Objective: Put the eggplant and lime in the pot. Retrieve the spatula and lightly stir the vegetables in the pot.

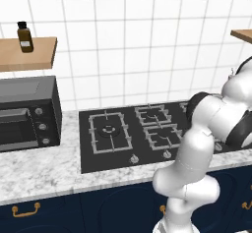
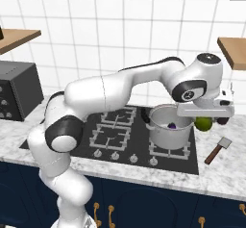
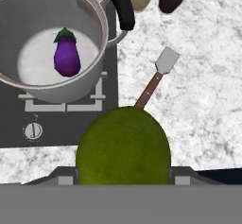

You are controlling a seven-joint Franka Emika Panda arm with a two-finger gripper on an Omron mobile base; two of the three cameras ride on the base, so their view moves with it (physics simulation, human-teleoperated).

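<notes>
Left of the claw (image 2: 207,122), the pot (image 2: 167,128) stands on the stove (image 2: 120,131), with the purple eggplant (image 3: 66,57) lying on its bottom. The claw holds the lime (image 2: 203,123) between its fingers, raised just beside the pot's rim and above the marble worktop (image 2: 226,169). Right of the claw and lower, the spatula (image 2: 217,150) lies flat on the worktop, well apart from the pot.
</notes>
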